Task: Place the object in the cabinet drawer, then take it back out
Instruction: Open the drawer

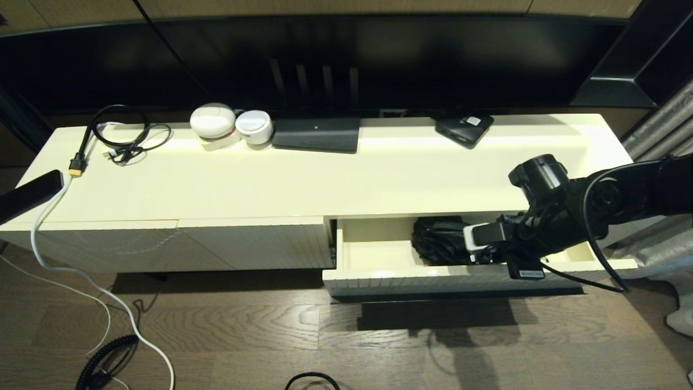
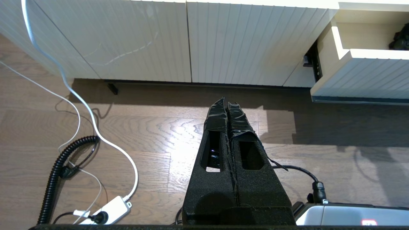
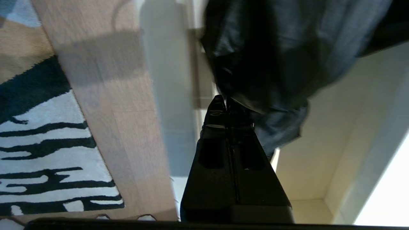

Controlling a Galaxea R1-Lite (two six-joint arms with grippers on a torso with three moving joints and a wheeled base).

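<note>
The black umbrella (image 1: 439, 241) lies bunched inside the pulled-out cabinet drawer (image 1: 379, 279), at about four o'clock in the head view. The right gripper (image 3: 226, 103) reaches into the drawer, jaws pressed together on the umbrella's fabric. The left gripper (image 2: 226, 103) hangs parked above the wood floor (image 2: 153, 134), jaws pressed together on nothing.

drawer (image 1: 373, 254) left end: bare, open from above | middle: umbrella (image 1: 438, 241) and right gripper (image 1: 476, 250) fill it

Head camera overlooks drawer (image 1: 379, 254); both wrist cameras share it.
</note>
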